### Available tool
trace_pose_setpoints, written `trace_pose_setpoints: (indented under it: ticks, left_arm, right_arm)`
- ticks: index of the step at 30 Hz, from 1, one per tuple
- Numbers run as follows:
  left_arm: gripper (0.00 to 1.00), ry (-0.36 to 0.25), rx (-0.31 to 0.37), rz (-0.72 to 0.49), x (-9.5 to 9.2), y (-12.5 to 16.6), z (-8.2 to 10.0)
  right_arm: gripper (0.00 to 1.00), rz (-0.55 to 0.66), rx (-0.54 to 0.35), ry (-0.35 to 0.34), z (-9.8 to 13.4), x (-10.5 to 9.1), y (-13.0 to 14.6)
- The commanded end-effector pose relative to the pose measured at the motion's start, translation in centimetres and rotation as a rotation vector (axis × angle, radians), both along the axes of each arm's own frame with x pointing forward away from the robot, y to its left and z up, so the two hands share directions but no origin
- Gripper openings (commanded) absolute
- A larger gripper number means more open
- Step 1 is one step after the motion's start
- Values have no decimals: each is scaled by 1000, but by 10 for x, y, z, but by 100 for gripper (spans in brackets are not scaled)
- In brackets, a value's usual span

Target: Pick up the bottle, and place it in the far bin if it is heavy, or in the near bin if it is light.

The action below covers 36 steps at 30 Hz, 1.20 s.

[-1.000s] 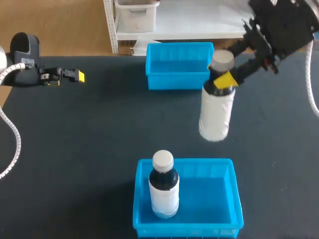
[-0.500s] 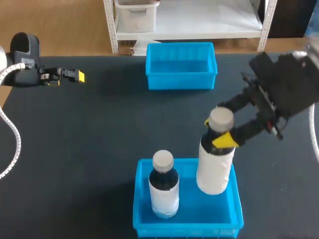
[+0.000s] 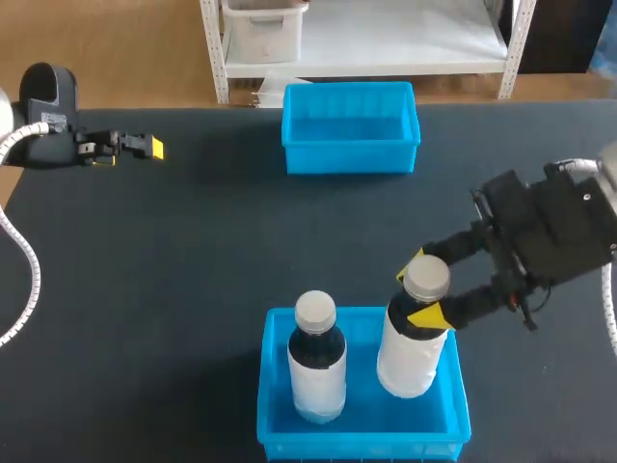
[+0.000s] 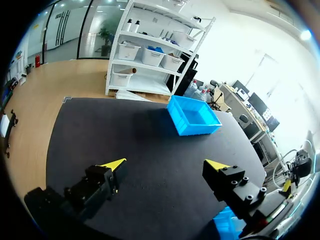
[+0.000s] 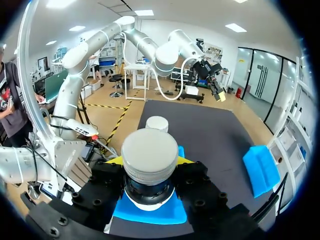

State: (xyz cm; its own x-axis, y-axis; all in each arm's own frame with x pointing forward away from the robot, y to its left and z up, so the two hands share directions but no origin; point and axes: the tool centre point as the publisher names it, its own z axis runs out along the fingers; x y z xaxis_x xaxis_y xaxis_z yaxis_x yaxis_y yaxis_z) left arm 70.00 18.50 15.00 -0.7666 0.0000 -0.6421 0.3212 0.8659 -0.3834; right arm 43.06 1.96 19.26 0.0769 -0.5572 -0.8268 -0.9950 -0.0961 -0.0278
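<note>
My right gripper (image 3: 421, 289) is shut on the neck of a white-labelled bottle (image 3: 410, 357) with a grey cap. The bottle stands upright in the right half of the near blue bin (image 3: 362, 439); I cannot tell whether it rests on the floor. In the right wrist view the bottle's cap (image 5: 150, 150) fills the space between the fingers of the right gripper (image 5: 150, 167), over the near bin (image 5: 150, 212). The far blue bin (image 3: 350, 125) has nothing in it. My left gripper (image 3: 145, 147) hangs open at the table's far left, and in its own view the left gripper (image 4: 165, 165) holds nothing.
A second bottle (image 3: 316, 357) with dark contents, a white label and a grey cap stands upright in the near bin's left half, close beside the held one. Its cap (image 5: 157, 123) shows just beyond my right gripper. The far bin (image 4: 194, 116) lies ahead of my left gripper.
My right arm has carried the bottle from beside the far bin towards me and lowered it into the right half of the near bin. The left arm has not moved.
</note>
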Motion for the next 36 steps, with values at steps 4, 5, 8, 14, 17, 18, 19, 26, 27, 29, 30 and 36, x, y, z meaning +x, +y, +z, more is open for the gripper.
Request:
trace_pose_setpoints:
  ticks: [4,5,8,14,17,18,19,26,27,29,30,36]
  left_arm:
    - [100,0,0,0,0,0,0]
    - [100,0,0,0,0,0,0]
    - [100,0,0,0,0,0,0]
    - [100,0,0,0,0,0,0]
    - [100,0,0,0,0,0,0]
    - [100,0,0,0,0,0,0]
    - [100,0,0,0,0,0,0]
    - [100,0,0,0,0,0,0]
    - [100,0,0,0,0,0,0]
    - [100,0,0,0,0,0,0]
    - [100,0,0,0,0,0,0]
    - [100,0,0,0,0,0,0]
  right_arm:
    - [0,22,17,29,-19,9,4]
    - [0,23,18,30,-21,9,5]
    - [0,28,17,30,-27,12,4]
    - [0,32,12,22,-37,21,3]
    - [0,37,4,18,-41,23,3]
    - [0,39,2,17,-42,23,3]
    - [0,42,0,16,-43,23,3]
    - [0,67,-7,12,-46,19,7]
    - [0,71,-8,10,-46,18,7]
    - [0,75,-9,5,-46,17,8]
    - [0,77,-10,2,-47,16,8]
    - [0,77,-13,-3,-49,16,9]
